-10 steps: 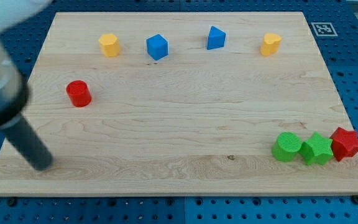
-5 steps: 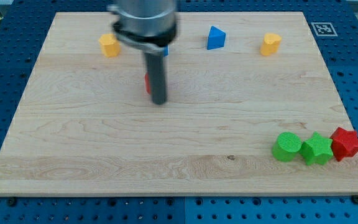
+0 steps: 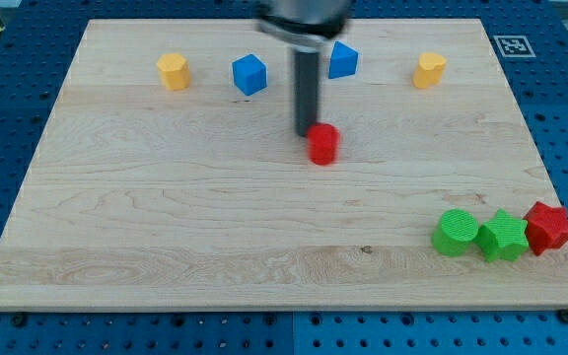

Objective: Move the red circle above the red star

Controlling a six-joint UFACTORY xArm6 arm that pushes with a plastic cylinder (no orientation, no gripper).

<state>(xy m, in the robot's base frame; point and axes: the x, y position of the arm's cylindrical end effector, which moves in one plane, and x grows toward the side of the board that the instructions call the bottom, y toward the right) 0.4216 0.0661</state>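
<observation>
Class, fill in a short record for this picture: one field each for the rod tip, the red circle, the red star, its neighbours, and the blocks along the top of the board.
tip: my tip sits at the red circle's upper left edge
red circle: near the board's middle
red star: at the view's lower right
neighbours: green star, then green circle, to its left
top row: yellow block, blue cube, blue block, yellow block

Red circle (image 3: 323, 144) sits upright near mid-board. Red star (image 3: 548, 227) lies flat, well apart at its four o'clock, near the board's right edge.
</observation>
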